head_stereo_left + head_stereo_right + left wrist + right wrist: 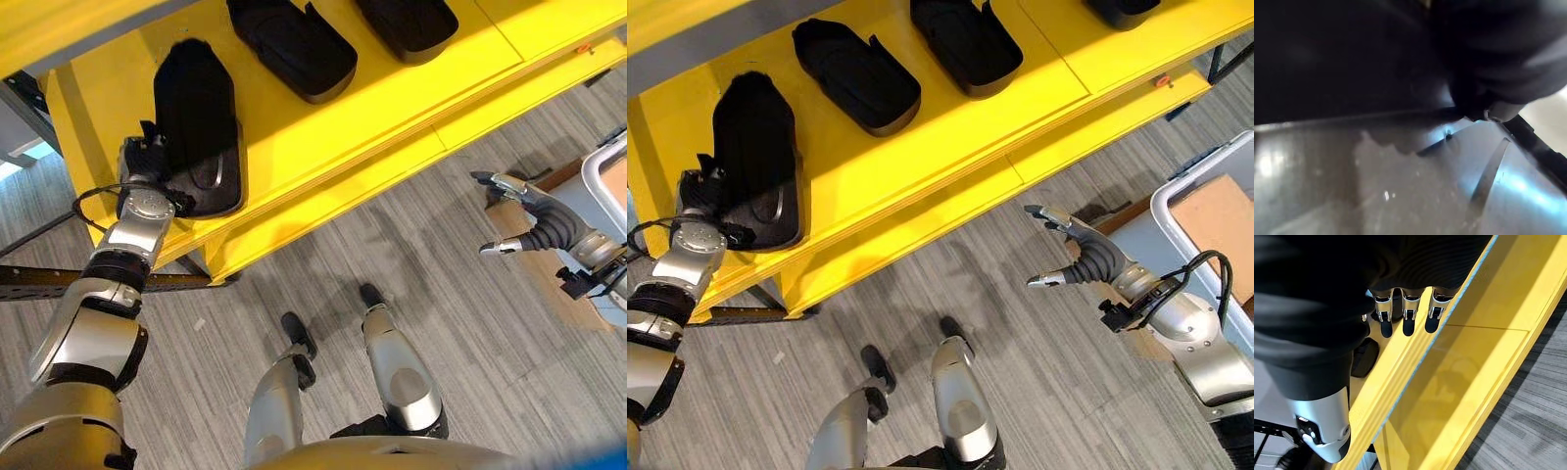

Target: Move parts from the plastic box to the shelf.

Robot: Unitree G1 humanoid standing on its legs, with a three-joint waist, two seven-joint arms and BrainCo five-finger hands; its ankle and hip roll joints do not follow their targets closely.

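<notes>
Left hand raised to the yellow shelf, pressed against the near end of a black part lying flat at the shelf's left end; fingers hidden against the part, so grip impossible to tell. Same black surface seen very close in the left wrist view, glossy and dark.

Right hand well apart, at about shelf height over the grey floor, fingers straight and spread, thumb apart, nothing held. In the right wrist view, dark-tipped fingers extended in a row above the shelf's yellow edge.

Further along the shelf: a second part beside the first, then a third, each lying flat and apart from its neighbour; the tip of a fourth at the top edge.

Pale plastic box on the floor at the robot's right, just behind the right arm, with a brown cardboard sheet inside.
</notes>
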